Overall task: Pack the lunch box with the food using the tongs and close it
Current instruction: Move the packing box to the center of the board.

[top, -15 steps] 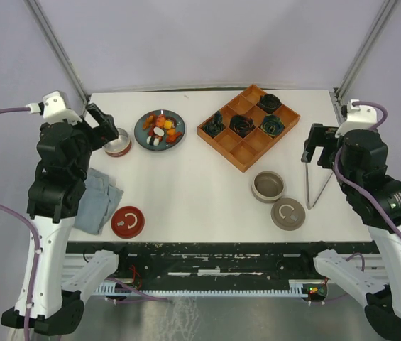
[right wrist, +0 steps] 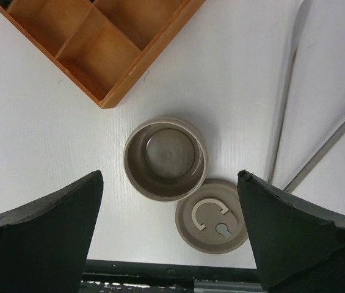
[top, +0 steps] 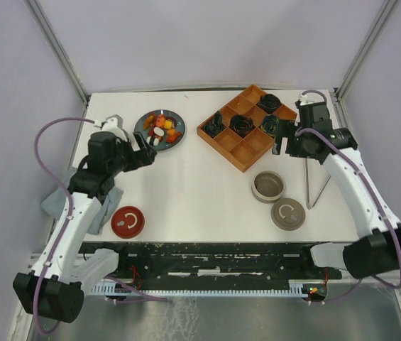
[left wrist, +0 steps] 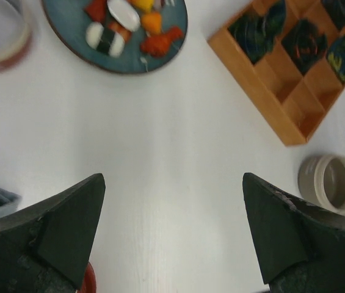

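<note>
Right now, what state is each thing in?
Left gripper: open, empty.
Right gripper: open, empty.
Tan tub: open, empty.
Tan lid: off, beside the tub.
Red lid: off, lying flat.
Tongs: lying flat, untouched.
Plate: holding the food.
Tray: some cells filled, some empty.

Overhead: whole table (top: 200, 177); wrist views close, downward, share wooden tray (right wrist: 93, 55).

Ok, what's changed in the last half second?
Both arms swung inward: the left gripper toward the plate, the right gripper leftward from above the tongs toward the tray. Both open, holding nothing. Food, tongs, taupe bowl, red lid unmoved.
</note>
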Motion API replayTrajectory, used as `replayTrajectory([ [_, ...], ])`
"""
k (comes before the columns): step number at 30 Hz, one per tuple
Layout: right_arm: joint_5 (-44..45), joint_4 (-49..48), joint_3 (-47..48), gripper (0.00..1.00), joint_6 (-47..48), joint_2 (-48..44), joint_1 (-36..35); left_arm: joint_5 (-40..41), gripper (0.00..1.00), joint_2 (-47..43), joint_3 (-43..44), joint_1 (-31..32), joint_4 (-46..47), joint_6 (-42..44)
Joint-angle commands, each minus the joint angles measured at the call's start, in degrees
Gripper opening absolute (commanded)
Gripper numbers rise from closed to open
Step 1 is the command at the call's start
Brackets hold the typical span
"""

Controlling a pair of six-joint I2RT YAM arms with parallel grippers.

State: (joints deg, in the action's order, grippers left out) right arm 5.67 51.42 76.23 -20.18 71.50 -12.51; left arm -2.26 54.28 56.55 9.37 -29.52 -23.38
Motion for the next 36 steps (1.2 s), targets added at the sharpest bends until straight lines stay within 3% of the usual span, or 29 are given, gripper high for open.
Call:
replayTrajectory([
  [1,-9.57,-1.24,0.01,0.99,-1.16,7.75,1.88,-9.80,0.99,1.34,-5.52,4.47,6.31,-3.97],
  [5,-19.17,-0.62,0.67,0.99,0.17,16.45,1.89,-12.37,0.99,2.66,-10.43,9.75,8.48,-5.16],
  [11,-22.14,-1.14,-0.03,0.99,0.67,25.93,-1.12,-14.79,0.99,2.55,-13.92,14.42,10.57,-6.36],
  [17,-25.27,-1.93,-0.80,0.99,1.32,31.98,-6.76,-11.28,0.99,-2.53,-16.91,15.75,11.48,-6.44],
  [23,-29.10,-3.82,-0.32,0.99,1.64,33.33,-16.44,-5.74,0.99,-9.24,-18.48,16.04,10.43,-6.86],
  [31,-37.17,-3.65,7.00,0.99,1.95,33.12,-26.52,-0.22,0.99,-15.27,-19.88,16.10,9.97,-7.81],
  [36,-27.17,0.82,12.56,0.99,3.42,29.43,-27.01,0.82,0.99,-15.60,-19.51,16.10,7.99,-7.66],
])
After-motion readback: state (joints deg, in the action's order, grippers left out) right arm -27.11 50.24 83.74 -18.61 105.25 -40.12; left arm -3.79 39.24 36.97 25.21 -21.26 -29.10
